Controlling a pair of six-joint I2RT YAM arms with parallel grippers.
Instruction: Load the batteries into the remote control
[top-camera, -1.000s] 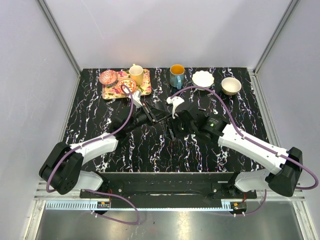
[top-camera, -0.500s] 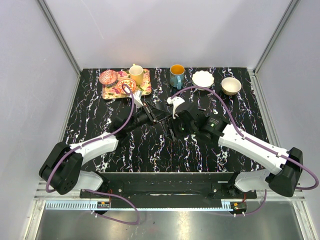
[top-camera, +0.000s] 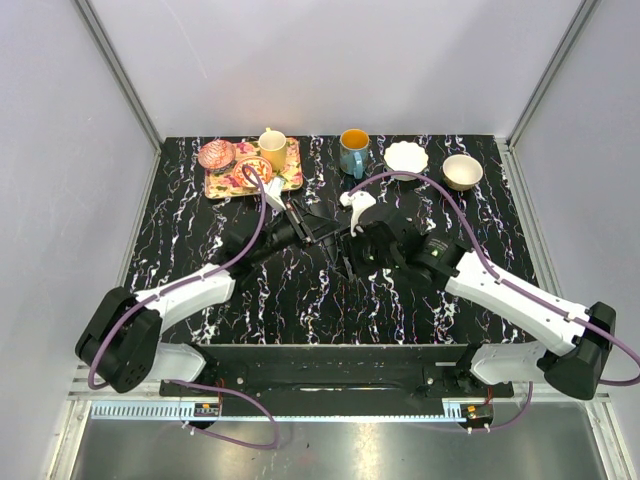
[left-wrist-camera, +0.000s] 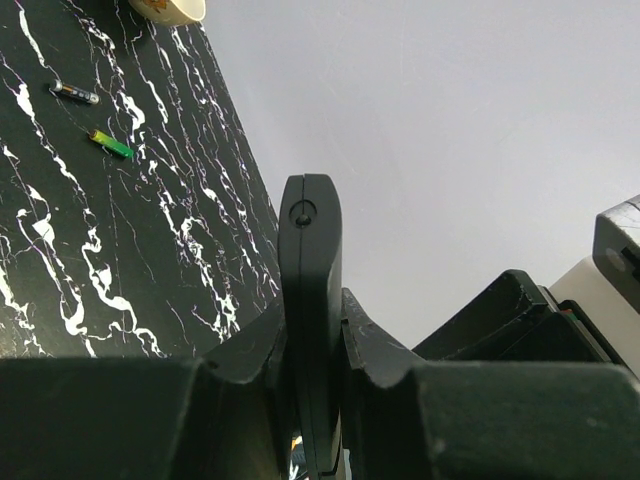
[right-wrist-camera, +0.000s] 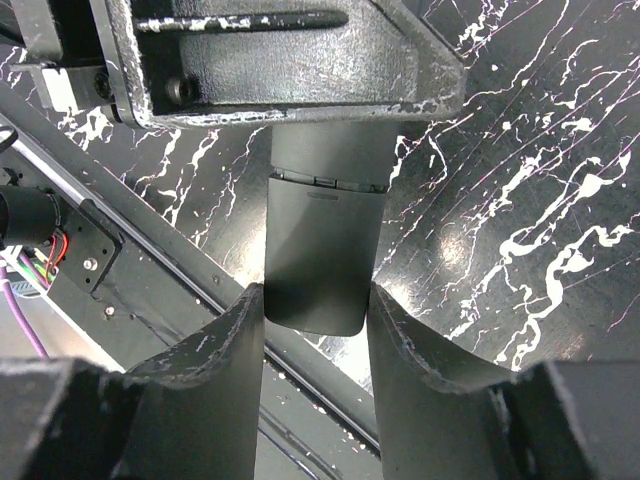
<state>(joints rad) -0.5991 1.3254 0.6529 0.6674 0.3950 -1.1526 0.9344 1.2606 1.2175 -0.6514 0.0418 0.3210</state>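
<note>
Overhead and wrist views of a black, slim plastic remote control (top-camera: 322, 238) held in the air above the black white-veined marble surface (top-camera: 200, 240), between the two arms.

Left pincer (left-wrist-camera: 312, 318): pinching the remote, which stands edge-on between its two black fingers (left-wrist-camera: 250, 350), the rounded end with a small round recess projecting past the fingertips.

Right pincer (right-wrist-camera: 316, 300): pressed together on the opposite end of the remote. In the right wrist view its fingers (right-wrist-camera: 225, 350) touch both long sides of a smooth dark panel (right-wrist-camera: 320, 250), set off from the rest of the body by a seam. The left pincer's scuffed housing clamps the body just beyond that seam.

Two small cylindrical batteries lie loose on the surface, well apart from the remote and beyond its projecting end in the left wrist view: one dark with metal tips (left-wrist-camera: 77, 93), one green with an orange tip (left-wrist-camera: 110, 144), close to each other but not touching. A beige ceramic bowl (left-wrist-camera: 167, 8) sits just past them.

Far beyond the remote in the overhead view stand a blue mug with orange interior (top-camera: 353, 150) and a white scalloped dish (top-camera: 406, 157). To the remote's far left lie a floral rectangular tray (top-camera: 290, 178), a yellow cup (top-camera: 272, 148) and a pink patterned bowl (top-camera: 216, 155).
</note>
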